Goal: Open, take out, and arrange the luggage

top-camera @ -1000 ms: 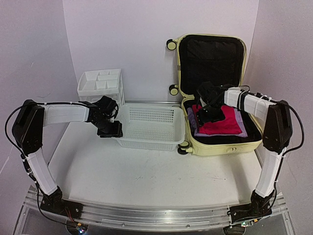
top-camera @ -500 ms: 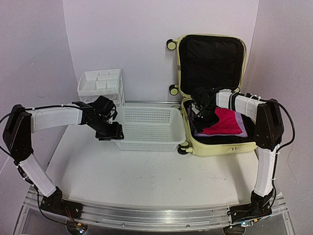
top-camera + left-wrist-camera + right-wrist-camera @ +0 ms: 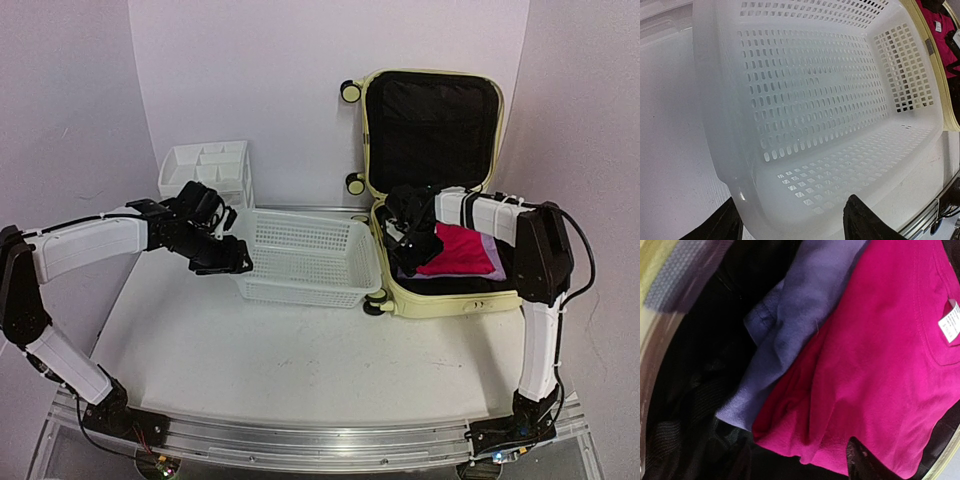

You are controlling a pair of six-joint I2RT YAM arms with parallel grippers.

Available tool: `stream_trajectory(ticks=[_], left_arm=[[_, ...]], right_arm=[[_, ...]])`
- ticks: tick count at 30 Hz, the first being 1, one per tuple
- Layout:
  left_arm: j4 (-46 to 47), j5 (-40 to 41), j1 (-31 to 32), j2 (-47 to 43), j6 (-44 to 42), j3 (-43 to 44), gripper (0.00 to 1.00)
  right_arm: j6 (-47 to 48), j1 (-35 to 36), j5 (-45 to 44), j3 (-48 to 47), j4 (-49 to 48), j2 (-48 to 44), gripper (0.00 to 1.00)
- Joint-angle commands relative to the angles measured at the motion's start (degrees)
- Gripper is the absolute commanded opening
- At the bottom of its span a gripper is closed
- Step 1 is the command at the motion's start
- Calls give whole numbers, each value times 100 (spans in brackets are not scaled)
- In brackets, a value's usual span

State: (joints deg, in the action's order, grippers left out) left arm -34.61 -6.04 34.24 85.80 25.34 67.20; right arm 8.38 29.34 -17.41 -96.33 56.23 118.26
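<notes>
**Luggage open at the table's right rear.** A large pale yellow hard-shell piece of luggage lies at the right rear of a white table. Its base rests flat on the surface and its black-lined lid stands upright against the back wall. Black-and-cream spinner wheels show along its left side.

In the base, a folded magenta fabric garment lies on top of a lavender fabric garment. A small white label sits at the magenta one's neckline.

The right arm reaches in over the luggage, and the right gripper hangs low inside the base at the left edge of the clothes. The wrist view shows two dark fingertips, at the hem of the magenta garment. The jaws are apart.

Just beside the luggage, on its left, sits a white mesh plastic basket. A white plastic drawer unit stands behind the basket's left end, near the back wall.

The left arm stretches in from the left, and the left gripper is at the basket's near left corner. Its jaws are spread wide, with the corner's rim between the two fingers. Neither finger is visibly pressed against it.
</notes>
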Motion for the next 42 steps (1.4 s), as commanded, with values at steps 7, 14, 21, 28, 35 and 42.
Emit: stream_trajectory(ticks=[7, 14, 21, 28, 35, 42], left_arm=[[23, 113, 48, 21, -168, -37, 73], [-1, 263, 47, 129, -208, -206, 77], [-178, 540, 39, 121, -409, -208, 82], [-635, 1296, 10, -222, -591, -95, 83], [-820, 1077, -31, -630, -332, 275, 77], [-24, -1217, -23, -244, 1150, 973, 78]], right_arm=[[-73, 27, 113, -149, -256, -110, 44], [-91, 23, 152, -130, -287, -206, 23], [-74, 16, 193, -69, -381, -367, 3], [-210, -162, 683, 125, -583, -731, 0], [-401, -524, 1466, 313, -723, -1054, 0], [-496, -689, 1696, 476, -866, -1175, 0]])
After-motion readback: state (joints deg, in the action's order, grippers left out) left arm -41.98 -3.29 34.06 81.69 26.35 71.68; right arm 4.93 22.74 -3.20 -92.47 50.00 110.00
